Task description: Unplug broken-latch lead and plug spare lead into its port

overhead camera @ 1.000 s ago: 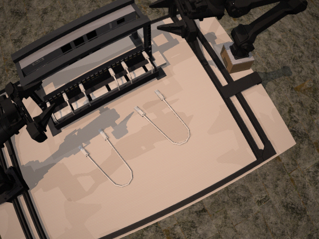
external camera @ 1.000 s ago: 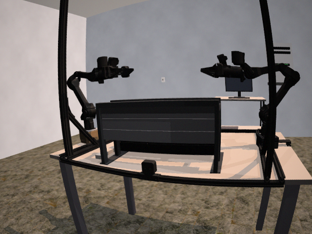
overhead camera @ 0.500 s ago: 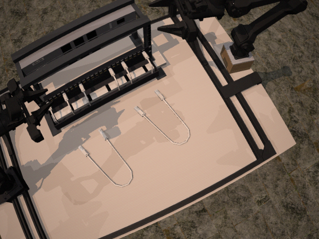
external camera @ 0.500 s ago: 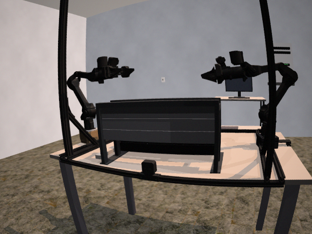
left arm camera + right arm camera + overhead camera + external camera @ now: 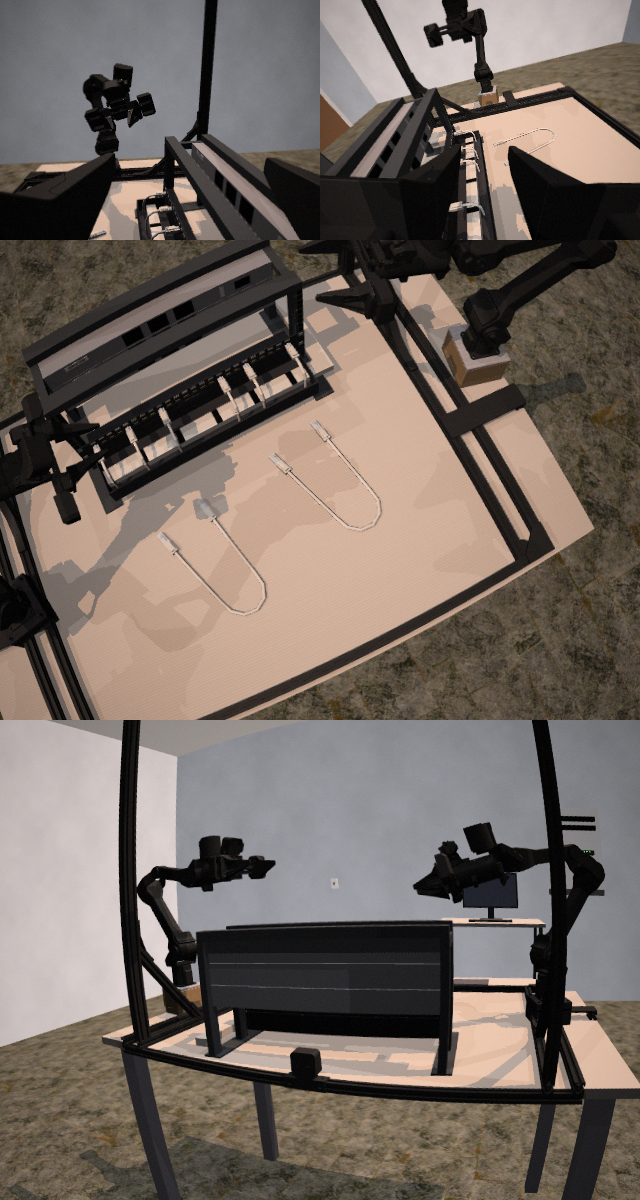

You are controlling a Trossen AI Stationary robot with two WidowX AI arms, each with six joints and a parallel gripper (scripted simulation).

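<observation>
The black rack (image 5: 165, 338) holds the patch panel (image 5: 201, 395) with six white leads plugged along its front; I cannot tell which sits loose. Two white spare leads lie in U shapes on the table, one near the middle (image 5: 336, 482) and one nearer the front (image 5: 222, 560). My left gripper (image 5: 330, 271) (image 5: 263, 866) is open and empty, high above the rack's far end. My right gripper (image 5: 85, 446) (image 5: 421, 886) is open and empty, tilted down above the panel's other end. The right wrist view shows panel leads (image 5: 467, 150) and one spare (image 5: 530, 137) past the fingers.
A black frame rail (image 5: 465, 446) runs along the table's edges with upright posts (image 5: 129, 890). The left arm's base stands on a cardboard box (image 5: 475, 364). A small black camera block (image 5: 305, 1062) sits on the rail behind the rack.
</observation>
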